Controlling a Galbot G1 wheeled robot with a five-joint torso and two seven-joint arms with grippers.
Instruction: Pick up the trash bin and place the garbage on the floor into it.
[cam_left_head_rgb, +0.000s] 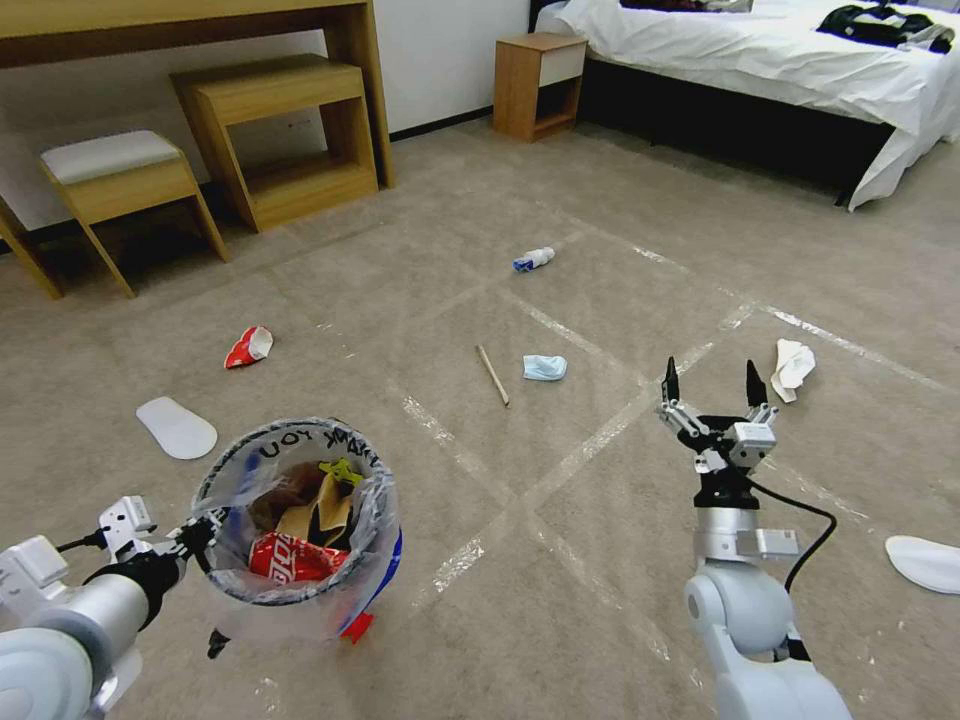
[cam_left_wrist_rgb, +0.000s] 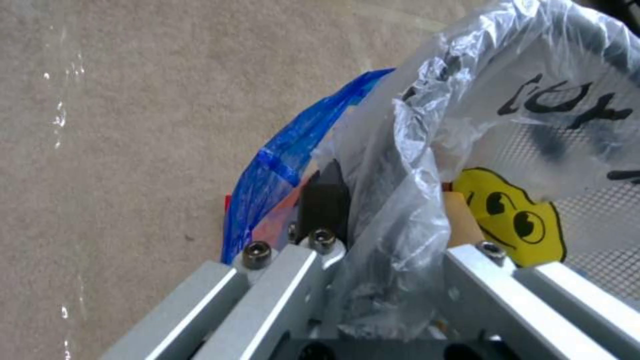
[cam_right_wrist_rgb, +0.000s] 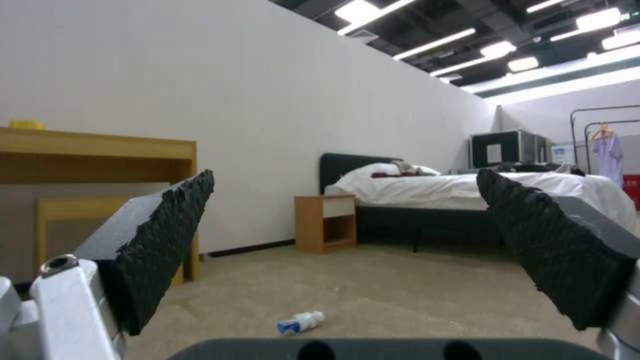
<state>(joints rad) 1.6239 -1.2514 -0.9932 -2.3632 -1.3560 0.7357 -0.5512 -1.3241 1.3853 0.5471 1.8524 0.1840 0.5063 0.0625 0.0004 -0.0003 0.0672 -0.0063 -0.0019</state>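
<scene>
**Bin in my left grip, litter ahead of the right**

My left gripper (cam_left_head_rgb: 205, 532) clamps the trash bin (cam_left_head_rgb: 300, 530) by its bagged rim; a red can (cam_left_head_rgb: 292, 558) and brown paper (cam_left_head_rgb: 315, 512) sit inside. Beyond my open right gripper (cam_left_head_rgb: 712, 385) lie the mask (cam_left_head_rgb: 544, 367), stick (cam_left_head_rgb: 491, 375), tissue (cam_left_head_rgb: 791, 367), and farther off the bottle (cam_left_head_rgb: 533, 260). A red wrapper (cam_left_head_rgb: 248, 347) lies ahead of the bin.

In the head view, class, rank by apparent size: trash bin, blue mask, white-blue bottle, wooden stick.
1. Trash bin, largest, though nearest the camera.
2. Wooden stick, longest of the rest but thin.
3. Blue mask and white-blue bottle look alike; the bottle lies farther off, so unranked.
</scene>
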